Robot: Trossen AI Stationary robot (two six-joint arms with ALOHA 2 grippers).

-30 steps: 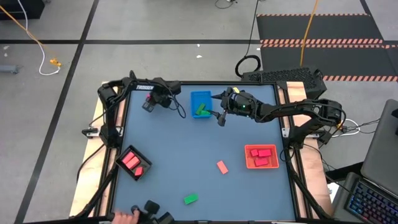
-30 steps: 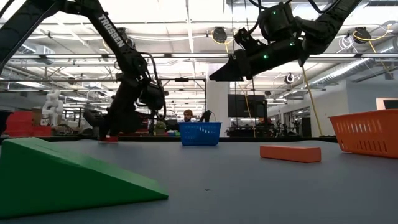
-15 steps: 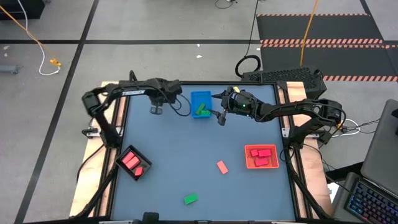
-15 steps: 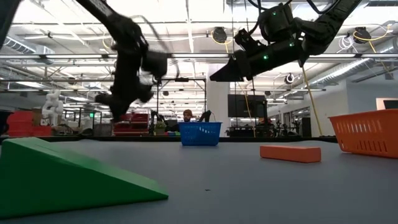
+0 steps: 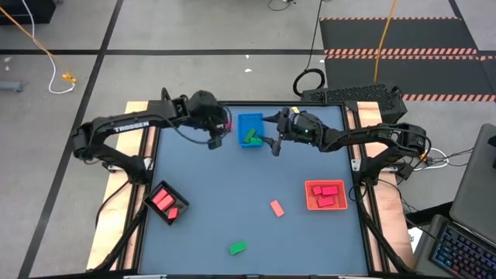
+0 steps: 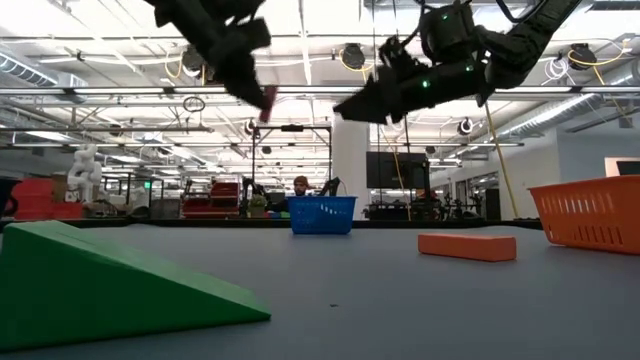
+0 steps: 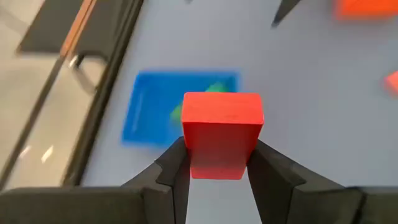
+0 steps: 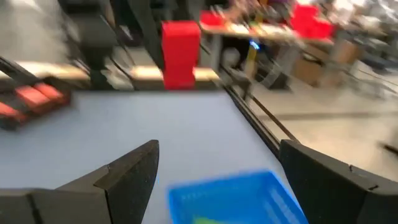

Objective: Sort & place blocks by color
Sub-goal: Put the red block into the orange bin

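Note:
My left gripper [image 5: 221, 133] hangs high over the table's far left part, just left of the blue tray [image 5: 242, 121], and is shut on a red block [image 7: 222, 124]. From table height the block [image 6: 268, 103] shows well above the surface. The blue tray holds green blocks [image 5: 252, 136]. My right gripper [image 5: 270, 133] stands open and level in the air, just right of the blue tray, with nothing between its fingers [image 8: 134, 165]. A salmon block [image 5: 277, 207] and a green block [image 5: 237, 248] lie loose on the near half of the table. My left gripper pinches the red block's two opposite sides between its two fingers [image 7: 176, 163], at the block's lower end [image 7: 217, 167]. The rest of the block sticks out past the fingertips. The fingers slant down from the table's left side. The block is lifted clear of the table.
A red tray [image 5: 310, 203] with red blocks sits at the right. A black tray [image 5: 155, 209] with pink blocks sits at the near left. The two grippers flank the blue tray closely. Open tabletop [image 5: 225, 178] lies in the middle.
My left gripper has risen from the table's far left corner with the red block and gone right toward the blue tray, rolling its wrist as it went. The block, on the table before, is now lifted clear. A person's hand at the near edge has gone.

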